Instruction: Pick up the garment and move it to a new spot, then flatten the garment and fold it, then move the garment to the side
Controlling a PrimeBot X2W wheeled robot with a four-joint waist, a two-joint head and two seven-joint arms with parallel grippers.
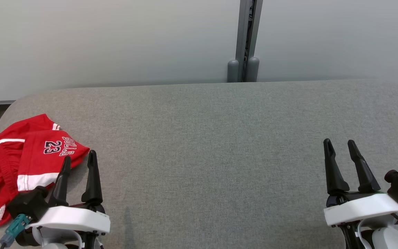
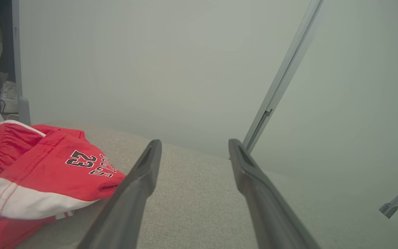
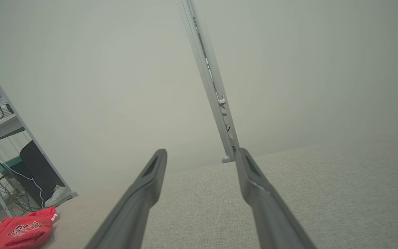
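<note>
Pick-up looks like the step in hand: the garment (image 1: 29, 162), red shorts with white trim and a "23" print, lies loosely doubled over on the grey surface (image 1: 202, 138), bunched rather than flat. It could pass for a rough fold, so this reading is a judgement. The garment sits just to the outer side of the left hand (image 1: 79, 156), its nearest red edge beside that hand's outer finger, and whether the two touch I cannot tell. In the left wrist view the garment (image 2: 47, 173) lies off to the side of the fingers, not between them. The left hand is spread wide and holds nothing. The right hand (image 1: 339, 141) is also wide and empty, well apart from the garment, with bare surface ahead of it. The next move calls for the left hand to swing outward over the cloth, drop onto a raised fold and close on enough layers to lift it.
</note>
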